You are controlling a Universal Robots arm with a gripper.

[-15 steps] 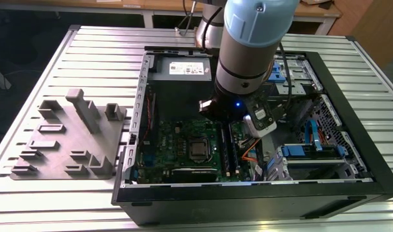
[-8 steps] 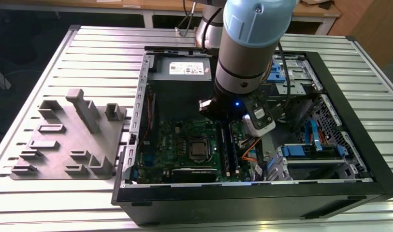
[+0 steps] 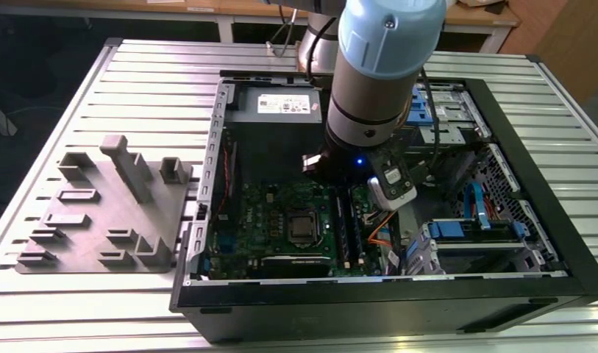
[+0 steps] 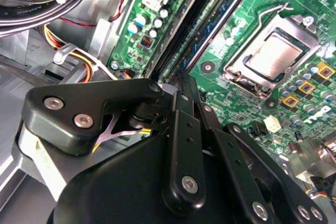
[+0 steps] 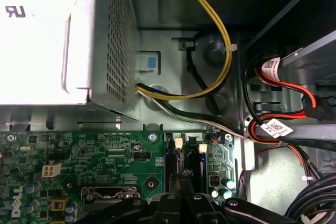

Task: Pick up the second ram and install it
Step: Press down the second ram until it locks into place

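black claw [image 4: 181,80] closed over the memory slots [image 4: 210,22], green motherboard [image 4: 294,3] below it, grey fixture [image 3: 107,213] far beside, outside the case [image 3: 377,309]

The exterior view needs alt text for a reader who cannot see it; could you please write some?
A robot arm reaches down into an open computer case lying on a slatted metal table, its wrist above the memory slots of the green motherboard. A grey fixture plate with upright blocks sits at the exterior view's left.
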